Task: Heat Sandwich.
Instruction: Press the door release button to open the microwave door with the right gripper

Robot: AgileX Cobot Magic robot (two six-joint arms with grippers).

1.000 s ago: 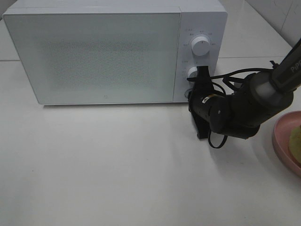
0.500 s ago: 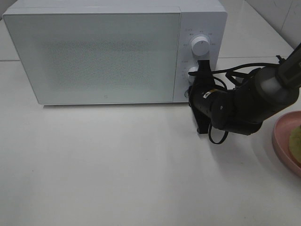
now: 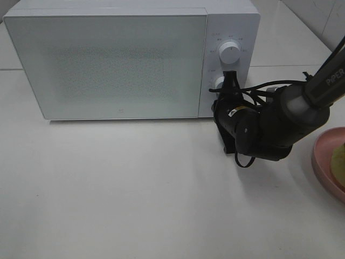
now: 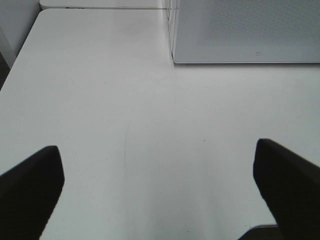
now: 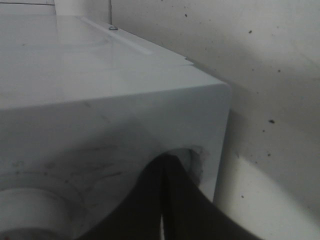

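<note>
The sandwich [image 3: 340, 162] shows only as a pale yellow-green sliver on the pink plate [image 3: 322, 162] at the right edge of the exterior view. The white microwave [image 3: 108, 65] stands at the back with its door closed. My right gripper [image 3: 218, 108] is shut, and its tips rest against the lower knob of the microwave's control panel [image 3: 230, 32]. In the right wrist view the shut fingertips [image 5: 164, 167] meet the lower knob on the panel beside the upper knob [image 5: 27, 210]. My left gripper [image 4: 160, 192] stands open over bare table, holding nothing.
An upper knob [image 3: 230, 54] sits higher on the panel. Cables loop around the right arm's wrist [image 3: 269, 127]. The white table [image 3: 135, 189] stretches in front of the microwave. The left wrist view shows the microwave's lower corner [image 4: 240, 35].
My right gripper has edged slightly left, closer against the microwave's panel. The left gripper and the plate have not moved.
</note>
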